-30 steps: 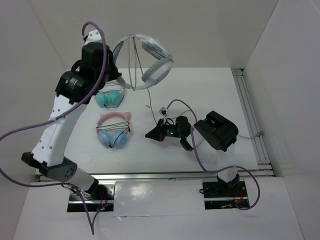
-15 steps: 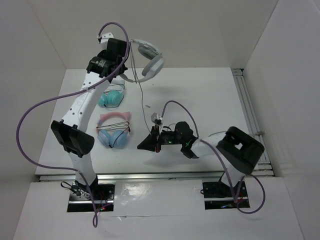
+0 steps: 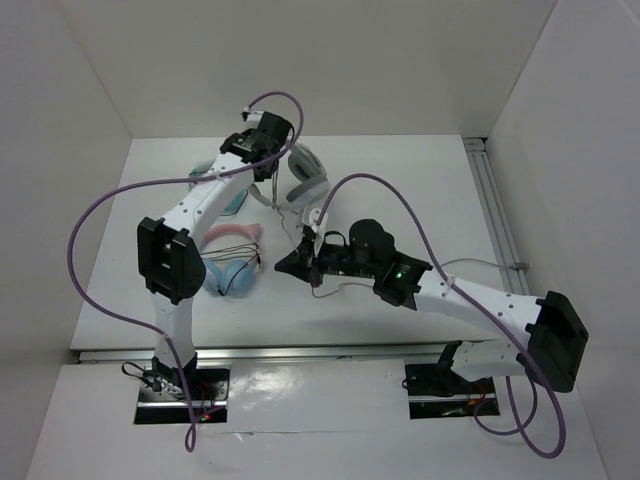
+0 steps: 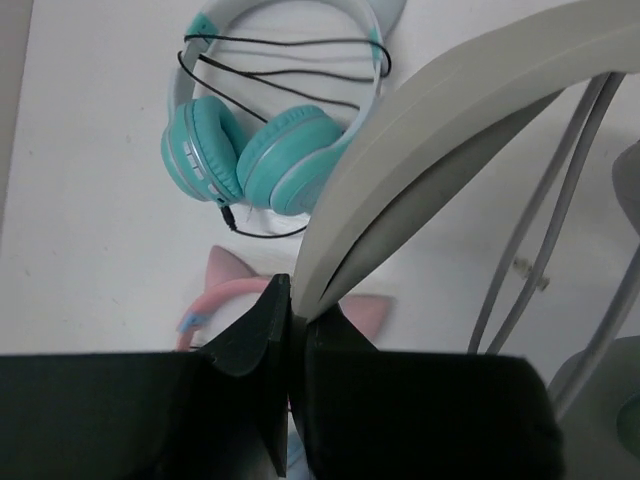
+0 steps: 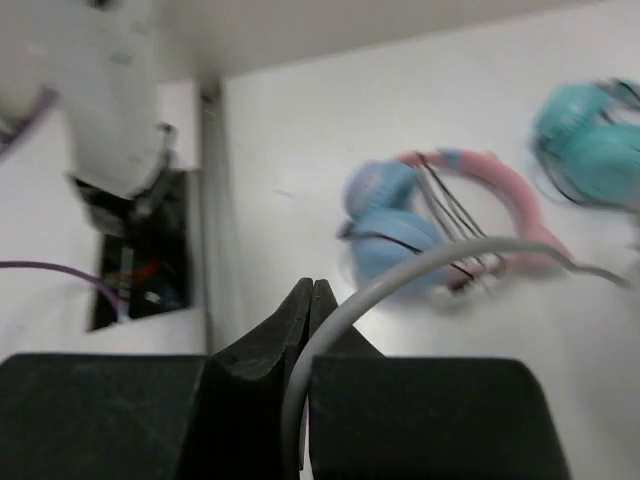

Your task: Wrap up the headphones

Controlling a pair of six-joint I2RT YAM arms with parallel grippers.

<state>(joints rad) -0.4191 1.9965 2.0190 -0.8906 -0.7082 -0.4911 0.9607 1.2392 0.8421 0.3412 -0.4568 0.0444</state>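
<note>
Left gripper (image 4: 290,310) clamps the headphones (image 4: 440,140) steady by their band; right gripper (image 5: 312,300) pinches the cable (image 5: 430,262) at its tips, probably for winding

- From above, my left gripper (image 3: 200,205) covers only part of the headphones' band; I can make out both ear cups.
- Left wrist: the pink pair (image 4: 235,290) sits mostly behind the jaws.
- Right wrist: the teal pair (image 5: 590,140) is blurred and cut by the right edge.
</note>
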